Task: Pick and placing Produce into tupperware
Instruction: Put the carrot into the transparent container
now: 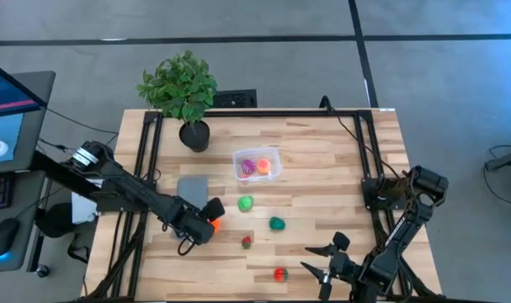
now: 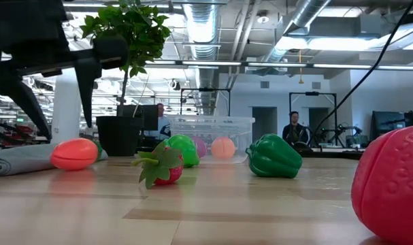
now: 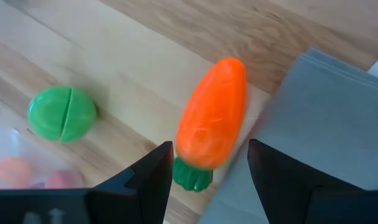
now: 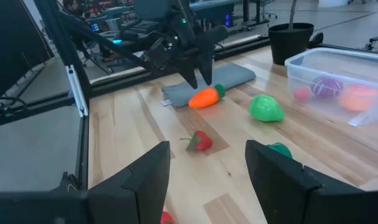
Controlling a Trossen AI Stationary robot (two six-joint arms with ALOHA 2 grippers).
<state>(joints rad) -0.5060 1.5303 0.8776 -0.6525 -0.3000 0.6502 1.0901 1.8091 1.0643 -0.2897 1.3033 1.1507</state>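
1. At the left of the high view, the left gripper (image 1: 206, 220) hangs over the small orange toy carrot with a green stub (image 1: 213, 224). Its dark fingers stand apart, one on each side of the carrot without touching it, as the left wrist view shows. The carrot lies on the table beside the flat grey folded cloth (image 1: 194, 188), so by my reading the pick is only being lined up.
2. Next comes the small red toy strawberry with green leaves (image 1: 247, 242), loose on the pale wooden table (image 1: 322, 151) and well apart from the tub.
3. The round bright green toy fruit with a cut line (image 1: 245, 203) sits just below the tub in the high view, near it but outside.
4. The small clear plastic tub with rounded corners (image 1: 257, 153) stands near the table's middle, beside the black-potted leafy plant (image 1: 181, 88). It holds a purple piece (image 1: 248, 167), a peach-orange piece (image 1: 264, 167) and, in the right wrist view, a small pink-red piece (image 4: 302, 94). Three look done.
5. The dark green toy pepper (image 1: 277, 223) waits on the wood.
6. A second red toy fruit (image 1: 279, 273) lies near the front edge.
7. At the right, the right gripper (image 1: 325, 263) waits raised near that edge, fingers spread and empty.
8. Judged so, five pieces are left and the task is under halfway.
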